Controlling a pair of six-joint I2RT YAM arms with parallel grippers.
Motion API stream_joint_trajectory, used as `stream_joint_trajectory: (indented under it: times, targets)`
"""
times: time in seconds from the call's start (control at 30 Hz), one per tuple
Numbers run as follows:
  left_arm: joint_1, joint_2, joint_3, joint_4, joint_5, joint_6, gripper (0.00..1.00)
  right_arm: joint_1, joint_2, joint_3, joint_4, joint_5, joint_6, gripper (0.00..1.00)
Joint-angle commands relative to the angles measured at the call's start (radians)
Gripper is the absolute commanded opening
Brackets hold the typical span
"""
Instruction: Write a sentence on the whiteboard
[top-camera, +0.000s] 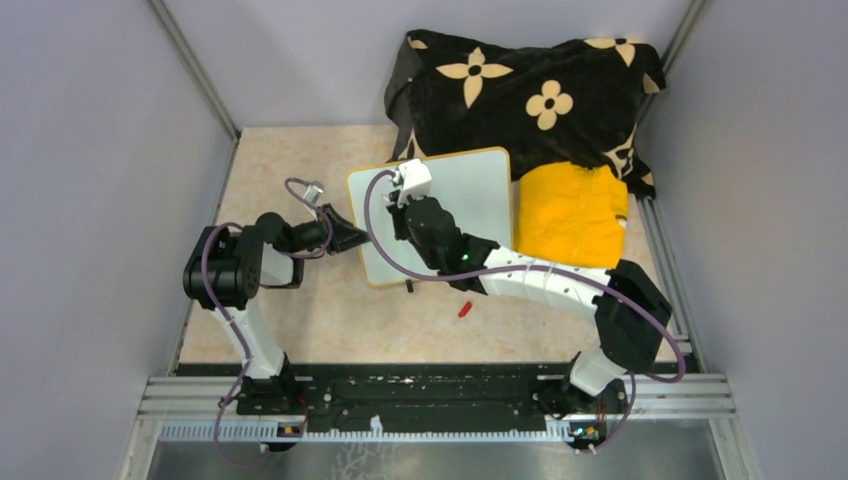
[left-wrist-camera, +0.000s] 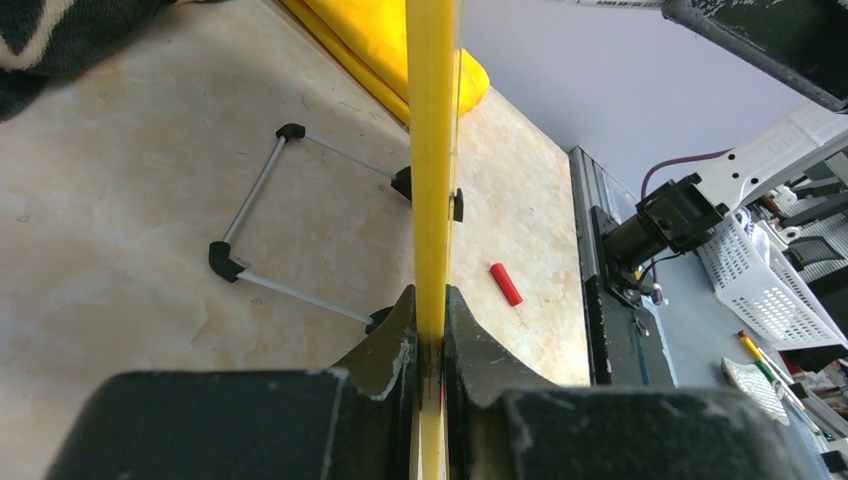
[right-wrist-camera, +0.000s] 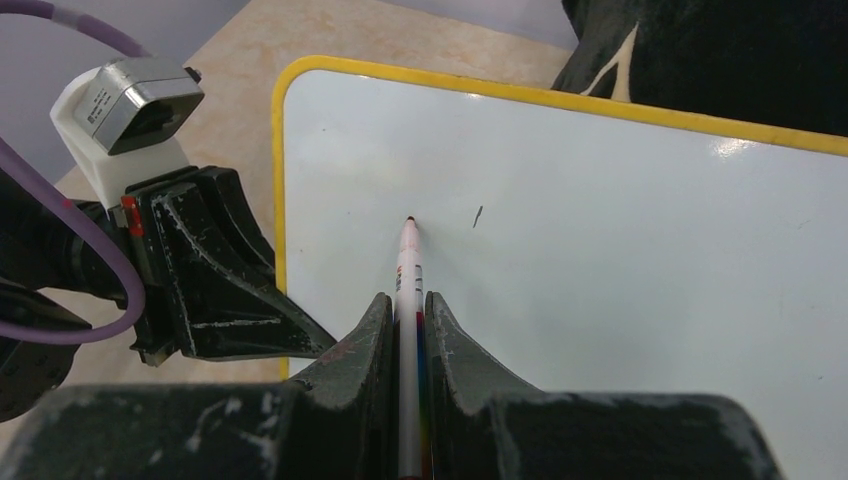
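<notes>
Left jaws clenched on the whiteboard (top-camera: 478, 190) frame at its 9 o'clock edge, board mid-counter. Right jaws grasping the marker (right-wrist-camera: 408, 262), tip at the surface, one short stroke (right-wrist-camera: 478, 215) at its 3 o'clock. I want light pressure, slow strokes, firm left clamp.

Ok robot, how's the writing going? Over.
Left gripper clamps whiteboard edge. Right gripper holds marker, tip at board. Only one tiny mark. Red cap lies clear of it.

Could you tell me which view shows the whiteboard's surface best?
Right wrist: the whiteboard shows its white face large. Top view: small, partly under the right arm. Left wrist: only its yellow edge.
</notes>
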Motion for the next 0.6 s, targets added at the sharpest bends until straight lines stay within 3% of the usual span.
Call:
stream_joint_trajectory:
  times: [0.0,0.57]
  targets:
    - [-0.001,0.014,0.004,0.034,0.011,0.042,0.0,0.001,0.017,0.069,0.021,0.01,0.006,0.0]
    - [-0.001,0.011,0.007,0.036,0.009,0.038,0.0,0.001,0.054,0.092,-0.026,-0.064,0.018,0.0]
